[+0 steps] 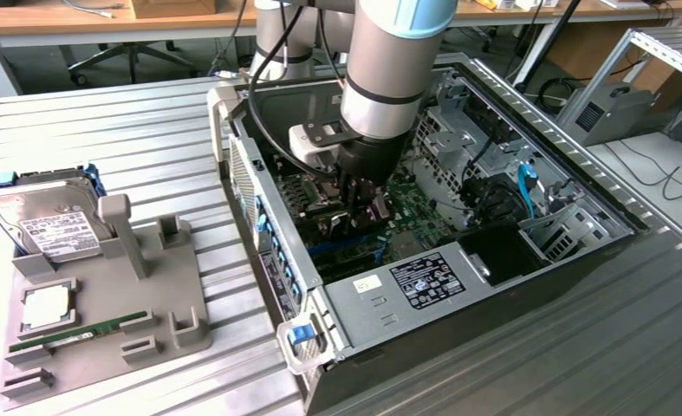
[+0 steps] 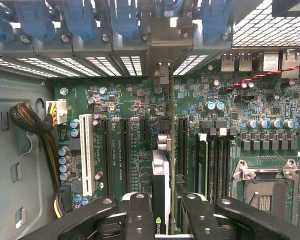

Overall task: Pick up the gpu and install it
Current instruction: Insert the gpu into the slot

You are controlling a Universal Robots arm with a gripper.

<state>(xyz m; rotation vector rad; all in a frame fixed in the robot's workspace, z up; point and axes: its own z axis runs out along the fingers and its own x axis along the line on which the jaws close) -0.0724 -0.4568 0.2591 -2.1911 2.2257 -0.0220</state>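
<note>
While I watch remotely, fingers (image 2: 140, 215) are clamped on the gpu (image 2: 160, 185), held edge-on between them inside the computer case (image 1: 353, 303), over the motherboard (image 2: 125, 100) slots.

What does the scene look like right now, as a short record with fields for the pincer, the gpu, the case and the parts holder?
pincer: closed on the gpu, inside the computer case
gpu: edge-on between the fingers, over the motherboard's expansion slots
seated in slot: cannot tell
parts holder: on the table at the exterior view's left, outside the case
on the holder: hard drive, memory stick
</note>
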